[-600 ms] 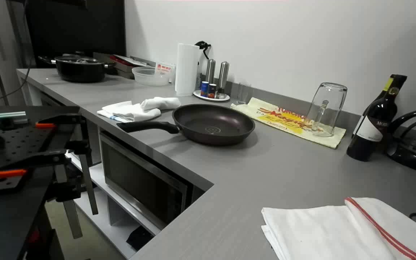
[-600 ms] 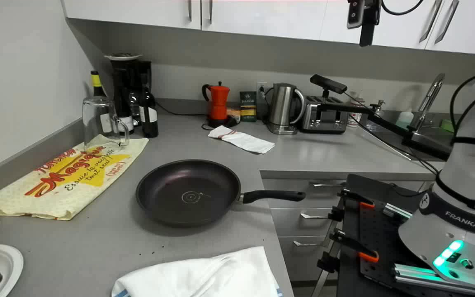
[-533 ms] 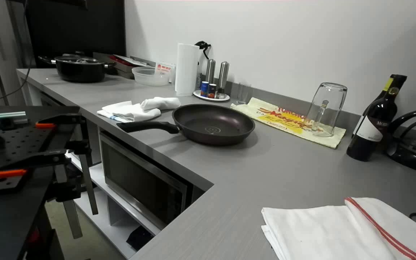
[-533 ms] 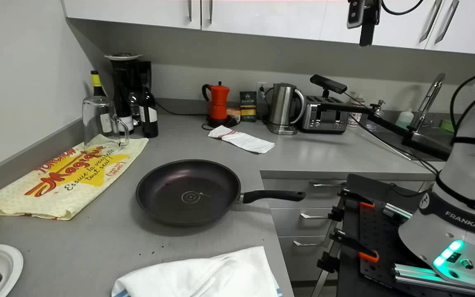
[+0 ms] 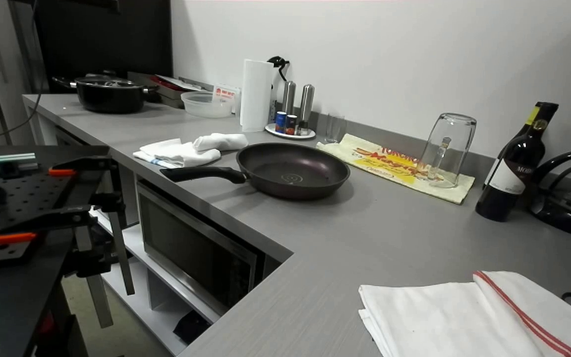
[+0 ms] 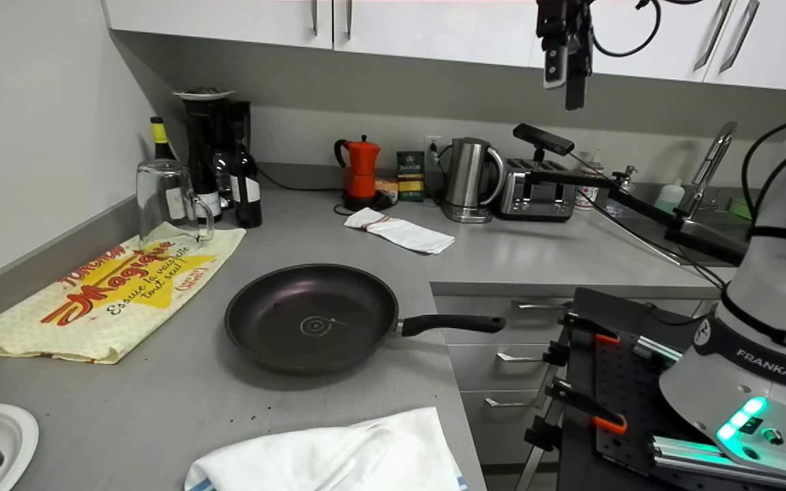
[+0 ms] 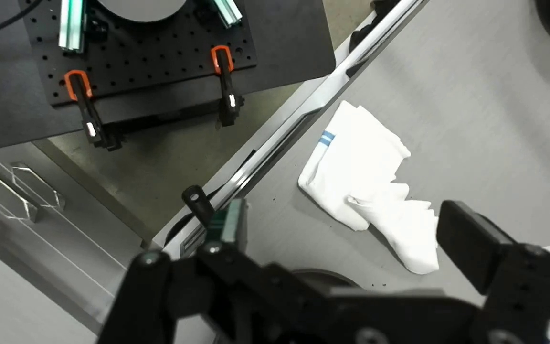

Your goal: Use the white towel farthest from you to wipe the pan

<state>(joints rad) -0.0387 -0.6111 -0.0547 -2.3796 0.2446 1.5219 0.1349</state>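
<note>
A dark frying pan (image 5: 293,171) (image 6: 311,320) sits on the grey counter in both exterior views. In the wrist view, only part of its rim (image 7: 320,273) and the handle end (image 7: 197,203) show behind the gripper. A crumpled white towel with blue stripes (image 5: 179,152) (image 6: 338,453) (image 7: 351,167) lies beside the pan. A folded white towel with red stripes (image 5: 444,312) (image 6: 406,232) lies on the pan's other side. My gripper (image 6: 565,82) (image 7: 346,229) is open and empty, high above the counter, in front of the upper cabinets in an exterior view.
A yellow printed cloth (image 6: 127,300) with an upturned glass mug (image 6: 168,204) lies by the wall. Wine bottles (image 6: 246,187), a red moka pot (image 6: 361,170), a kettle (image 6: 468,181) and a toaster (image 6: 536,191) stand behind. A camera arm (image 6: 632,201) extends over the counter.
My gripper has moved down and to the left in an exterior view, with more of it showing. The pan and towels have not moved.
</note>
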